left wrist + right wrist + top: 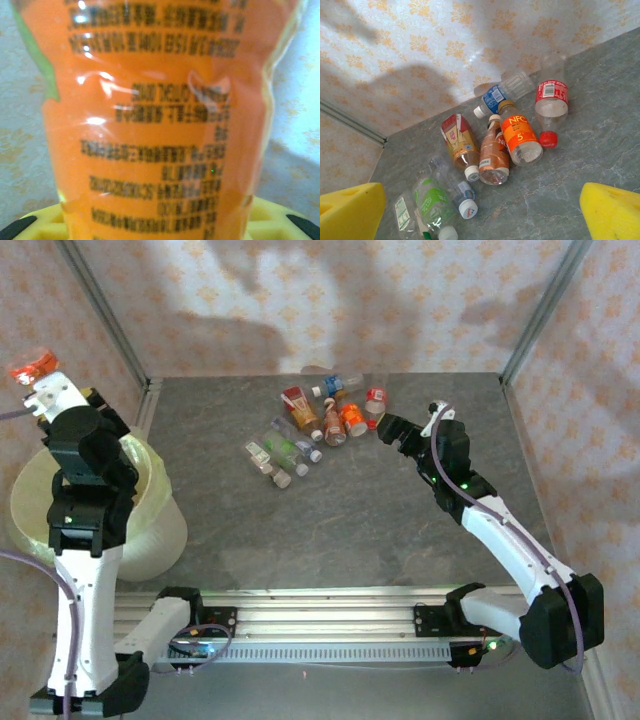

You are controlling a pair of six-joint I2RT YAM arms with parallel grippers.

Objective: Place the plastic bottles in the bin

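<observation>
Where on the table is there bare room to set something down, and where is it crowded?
Bare: the broad table stretch between the bottles and the near rail, from the bin across to the right arm; also the far-left corner. Crowded: far centre, where bottles lie touching, the open right claw beside them.

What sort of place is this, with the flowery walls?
Probably a robot test booth, not a home: left arm and right arm bolted to a rail, patterned panels in a metal frame around the table, bottles and a lined bin set out.
</observation>
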